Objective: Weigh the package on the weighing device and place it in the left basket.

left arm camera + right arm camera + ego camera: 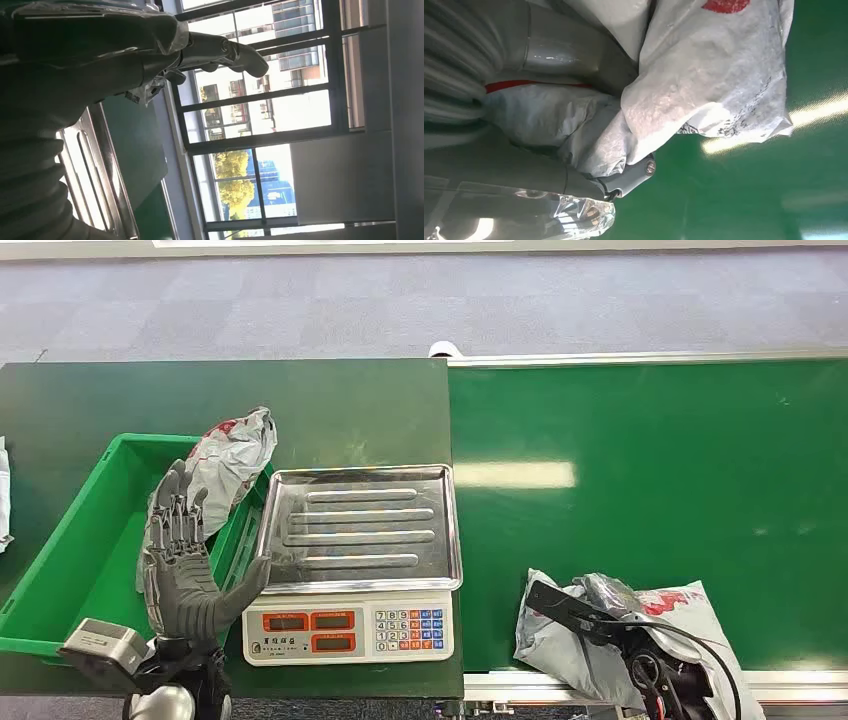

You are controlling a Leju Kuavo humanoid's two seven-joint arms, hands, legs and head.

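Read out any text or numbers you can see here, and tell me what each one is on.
Scale keypad: digits "7 8 9", "4 5 6", "0" just legible.
Scale brand label: too small to read.
Scale displays: blank.
Package on the belt: red and black print, blurred.
Package at the basket: print unreadable.

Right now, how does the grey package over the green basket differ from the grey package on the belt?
The crumpled grey plastic package at the left robot hand stands raised over the green plastic basket; the grey plastic package on the green belt is bunched up in the grip of the right robot hand. Both are grey mailer bags with red print.
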